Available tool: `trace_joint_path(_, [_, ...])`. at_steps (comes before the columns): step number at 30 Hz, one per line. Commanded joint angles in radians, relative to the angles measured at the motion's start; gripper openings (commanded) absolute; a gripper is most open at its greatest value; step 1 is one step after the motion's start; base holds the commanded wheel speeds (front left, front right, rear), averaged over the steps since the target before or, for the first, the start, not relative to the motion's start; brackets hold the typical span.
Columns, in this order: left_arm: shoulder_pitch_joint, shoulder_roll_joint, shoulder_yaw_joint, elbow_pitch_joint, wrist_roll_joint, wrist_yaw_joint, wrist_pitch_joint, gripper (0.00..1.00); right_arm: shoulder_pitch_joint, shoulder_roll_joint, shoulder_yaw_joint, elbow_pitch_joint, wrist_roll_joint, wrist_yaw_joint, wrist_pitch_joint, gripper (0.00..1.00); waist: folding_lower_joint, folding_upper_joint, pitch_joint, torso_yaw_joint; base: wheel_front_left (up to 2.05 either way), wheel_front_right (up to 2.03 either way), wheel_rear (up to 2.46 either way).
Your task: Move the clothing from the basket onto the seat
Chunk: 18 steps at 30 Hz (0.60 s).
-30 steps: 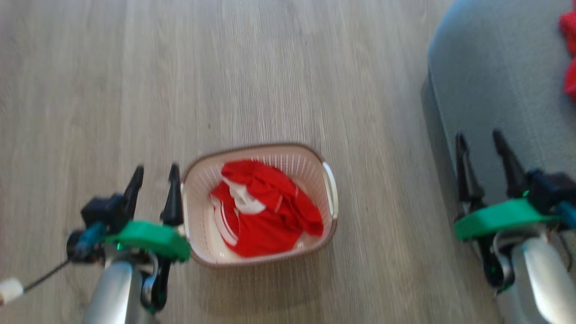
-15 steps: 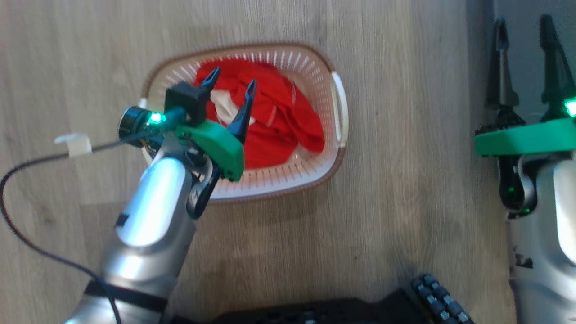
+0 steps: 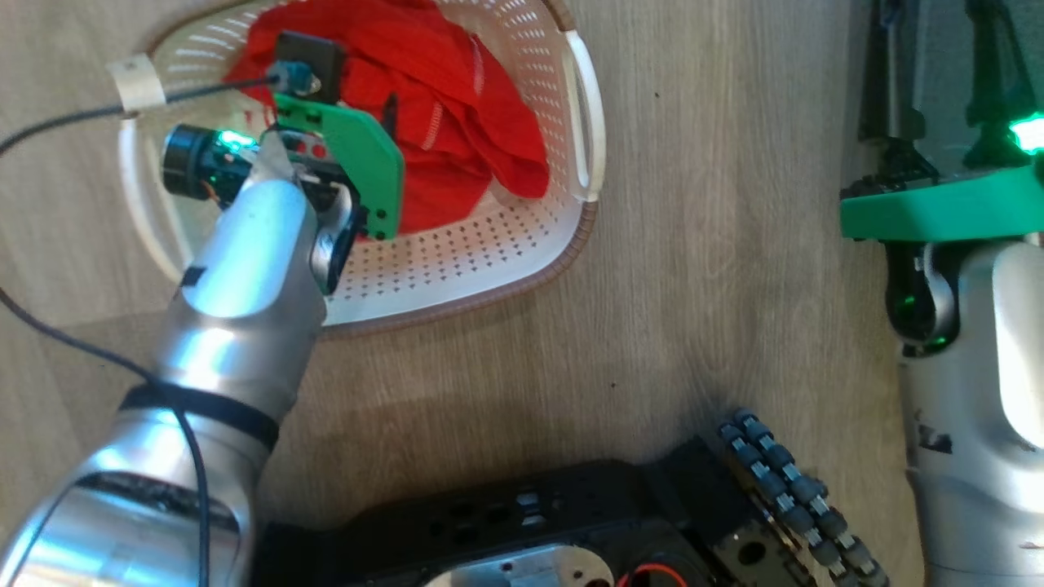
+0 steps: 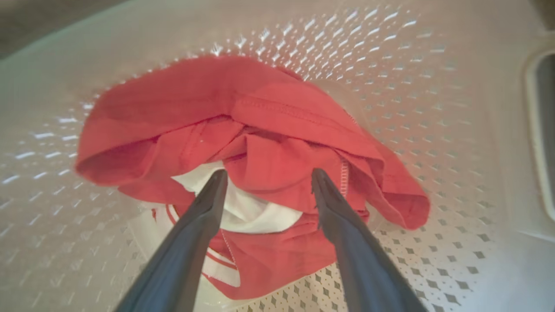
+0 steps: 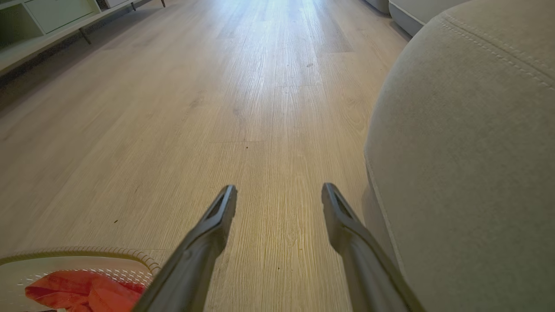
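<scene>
The basket [image 3: 571, 114] stands on the wood floor at the upper left of the head view, with the red clothing [image 3: 440, 90] heaped inside. My left forearm [image 3: 245, 269] reaches down into it. In the left wrist view my left gripper [image 4: 269, 174] is open. Its fingertips [image 4: 217, 180] are above a raised red fold of the clothing [image 4: 260, 108] beside a white patch, and nothing is gripped. My right gripper [image 5: 279, 190] is open and empty above the floor, close beside the grey seat [image 5: 468, 173]. The basket's corner [image 5: 86, 255] shows at that view's lower left.
My black wheeled base [image 3: 571, 522] fills the bottom of the head view. A black cable with a white tag [image 3: 134, 81] crosses the basket's left rim. A low pale cabinet [image 5: 43, 21] stands far off to the left across the open wood floor [image 5: 260, 86].
The head camera has tilted down, shifting the whole picture. My left gripper went from beside the basket to over it and down towards the clothing. The right gripper stays open by the seat.
</scene>
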Motion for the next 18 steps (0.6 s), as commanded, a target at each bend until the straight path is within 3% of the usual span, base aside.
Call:
trace_joint_path(1, [-0.008, 0.014, 0.009, 0.018, 0.003, 0.012, 0.008, 1.0, 0.017, 0.015, 0.026, -0.037, 0.009, 0.0, -0.009, 1.0, -0.0001, 0.0001, 0.034, -0.029, 0.0, 0.0, 0.0])
trace_joint_path(16, [-0.18, 0.046, 0.043, 0.27, -0.033, 0.02, -0.029, 1.0, 0.042, 0.03, 0.029, -0.063, 0.038, 0.0, -0.009, 1.0, -0.0001, 0.0001, 0.146, -0.095, 0.0, 0.0, 0.0])
trace_joint_path(17, [-0.181, 0.044, 0.042, 0.281, -0.034, 0.016, -0.034, 0.49, 0.045, 0.031, 0.025, -0.062, 0.04, 0.0, -0.009, 1.0, -0.0001, 0.0001, 0.145, -0.096, 0.0, 0.0, 0.0])
trace_joint_path(18, [-0.183, 0.042, 0.038, 0.288, -0.034, 0.009, -0.044, 0.07, 0.047, 0.031, 0.022, -0.061, 0.041, 0.0, -0.009, 1.0, -0.0001, 0.0001, 0.144, -0.097, 0.0, 0.0, 0.0])
